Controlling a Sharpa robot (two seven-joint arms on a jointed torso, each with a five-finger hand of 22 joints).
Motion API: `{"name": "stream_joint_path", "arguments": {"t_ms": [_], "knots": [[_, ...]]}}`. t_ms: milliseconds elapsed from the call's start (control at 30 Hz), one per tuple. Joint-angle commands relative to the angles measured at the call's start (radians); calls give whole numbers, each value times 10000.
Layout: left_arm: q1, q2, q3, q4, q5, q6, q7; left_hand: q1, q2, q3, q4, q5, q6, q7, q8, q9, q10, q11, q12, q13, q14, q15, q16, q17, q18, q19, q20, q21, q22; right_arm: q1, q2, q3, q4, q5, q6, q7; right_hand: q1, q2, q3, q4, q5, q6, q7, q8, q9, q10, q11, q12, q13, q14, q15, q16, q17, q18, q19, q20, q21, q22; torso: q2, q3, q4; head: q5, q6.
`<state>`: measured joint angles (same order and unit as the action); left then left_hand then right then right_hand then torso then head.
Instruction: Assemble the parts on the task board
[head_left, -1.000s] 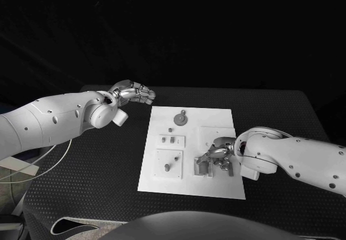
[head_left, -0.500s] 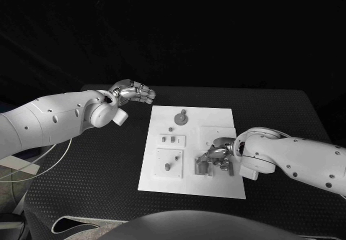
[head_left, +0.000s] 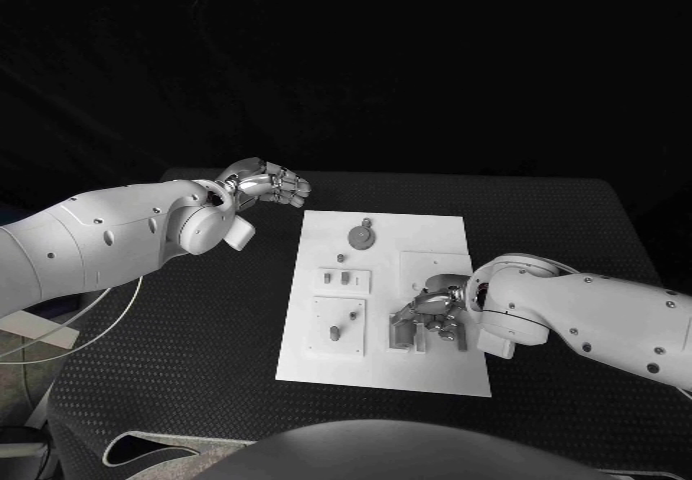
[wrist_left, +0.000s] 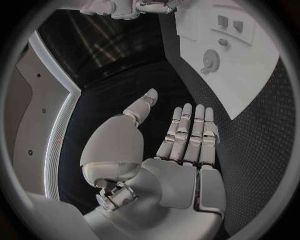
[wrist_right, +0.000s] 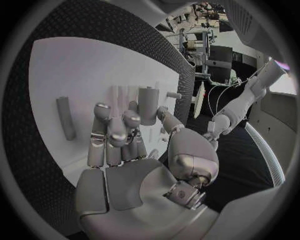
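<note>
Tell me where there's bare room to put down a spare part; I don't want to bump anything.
Free: the black table left of the white task board, below the left hand, and the board's bare near edge. Crowded: the board's near right corner, where the right hand is among the small grey parts.

Desk (head_left: 202, 330): black, matt, rough woven-looking texture; same dotted grain in left wrist view. Task board (head_left: 325, 365): white, smooth, matt, plastic-looking plate. Gear-shaped part (head_left: 361, 237): grey, dull metal look. Cylindrical part (wrist_right: 148, 105) by the fingers: grey, smooth, satin sheen. Left hand (head_left: 268, 185) and right hand (head_left: 434, 310): silver, polished metal look, glossy highlights. Arm shells (head_left: 101, 240): white, smooth, semi-gloss plastic.
</note>
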<state>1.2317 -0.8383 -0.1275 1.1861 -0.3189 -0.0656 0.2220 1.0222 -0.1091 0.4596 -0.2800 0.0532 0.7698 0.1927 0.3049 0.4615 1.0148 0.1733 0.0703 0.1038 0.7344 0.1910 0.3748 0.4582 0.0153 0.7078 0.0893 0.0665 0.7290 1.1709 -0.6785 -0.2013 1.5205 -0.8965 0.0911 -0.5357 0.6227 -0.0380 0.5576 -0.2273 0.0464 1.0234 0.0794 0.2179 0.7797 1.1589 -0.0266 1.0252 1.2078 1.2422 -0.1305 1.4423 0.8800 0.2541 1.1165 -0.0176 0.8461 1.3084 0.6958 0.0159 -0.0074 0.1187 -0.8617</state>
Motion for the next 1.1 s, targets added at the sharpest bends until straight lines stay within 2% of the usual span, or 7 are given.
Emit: {"name": "stream_joint_path", "arguments": {"t_ms": [33,167,300,1100], "knots": [[11,2,6,31,-21,82,65,24,-57,-40,42,-36,-5,39,65,0,-19,4,47,-18,14,45,-31,10,-15,-36,58,26,-12,-40,13,-29,-39,-13,274,-35,-76,-112,9,84,24,-16,76,-48,-17,-97,23,-3,-15,-89,3,-51,-11,77,-86,-5,-53,138,-2,-2,-4,8,-17],[11,0,6,32,-31,66,53,25,-58,-40,43,-36,-5,40,65,0,-19,5,47,-19,14,45,-32,10,-14,-37,58,26,-12,-40,18,-30,-42,-7,301,-33,-157,-301,52,161,24,-54,91,-82,-16,-140,38,-10,-28,-122,16,-65,-12,77,-110,3,-70,137,-4,-1,-5,12,-20],[11,-2,6,32,-43,75,46,25,-61,-40,42,-36,-6,40,65,0,-18,5,48,-21,14,46,-33,11,-14,-37,58,26,-13,-41,27,-30,-40,0,375,-26,-207,-396,100,235,24,-67,97,-99,-11,-163,45,-8,-35,-138,23,-70,-12,77,-119,7,-79,136,-4,-2,-3,12,-34],[12,-8,5,38,-51,60,21,29,-71,-37,44,-36,-7,38,66,-1,-17,4,49,-31,15,46,-38,16,-10,-38,61,28,-19,-41,34,-34,-40,27,463,-32,-313,-588,218,418,24,-145,130,-166,-2,-240,76,0,-51,-198,52,-86,-10,77,-162,26,-99,142,-3,1,-4,32,-74]]}}
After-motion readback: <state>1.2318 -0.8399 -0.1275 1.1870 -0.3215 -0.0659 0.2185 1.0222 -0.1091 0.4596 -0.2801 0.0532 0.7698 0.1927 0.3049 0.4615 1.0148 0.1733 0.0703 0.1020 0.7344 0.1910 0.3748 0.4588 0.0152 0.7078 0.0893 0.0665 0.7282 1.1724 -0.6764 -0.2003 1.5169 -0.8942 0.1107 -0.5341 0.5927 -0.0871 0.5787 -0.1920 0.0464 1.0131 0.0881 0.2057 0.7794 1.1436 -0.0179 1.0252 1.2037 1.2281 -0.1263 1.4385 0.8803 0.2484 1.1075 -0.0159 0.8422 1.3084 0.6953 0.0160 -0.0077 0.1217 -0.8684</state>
